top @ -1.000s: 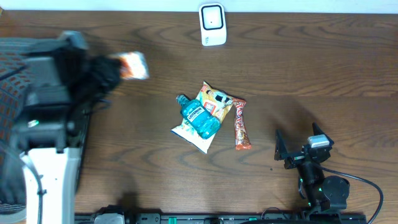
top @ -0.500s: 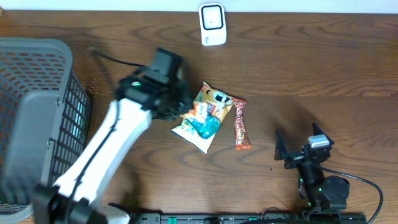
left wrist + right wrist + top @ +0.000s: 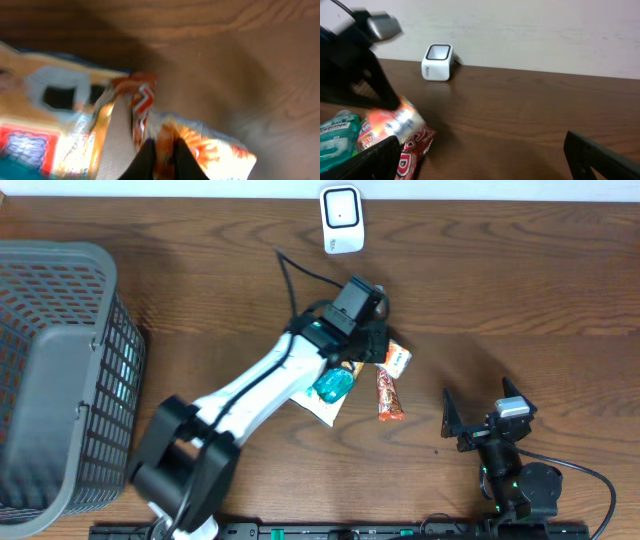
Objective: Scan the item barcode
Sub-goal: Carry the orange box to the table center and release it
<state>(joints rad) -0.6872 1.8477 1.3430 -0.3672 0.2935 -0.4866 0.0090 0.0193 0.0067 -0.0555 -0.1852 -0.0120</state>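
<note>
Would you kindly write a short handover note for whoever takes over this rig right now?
Left gripper: shut on the small orange-and-white snack packet, held over the pile of other items at table centre.
Right gripper: open, empty, near the front edge.
White box-shaped barcode scanner: at the far edge, apart from the packet.
Done: packet gripped.
To do: set it down on the table by the other items.

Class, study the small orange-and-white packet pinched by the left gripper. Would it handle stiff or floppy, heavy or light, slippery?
Probably floppy: the packet looks like a thin film pouch, held only by one edge in the left gripper. Likely light, since that narrow pinch carries it. The smooth wrapper may be slippery, so it could slide out.
</note>
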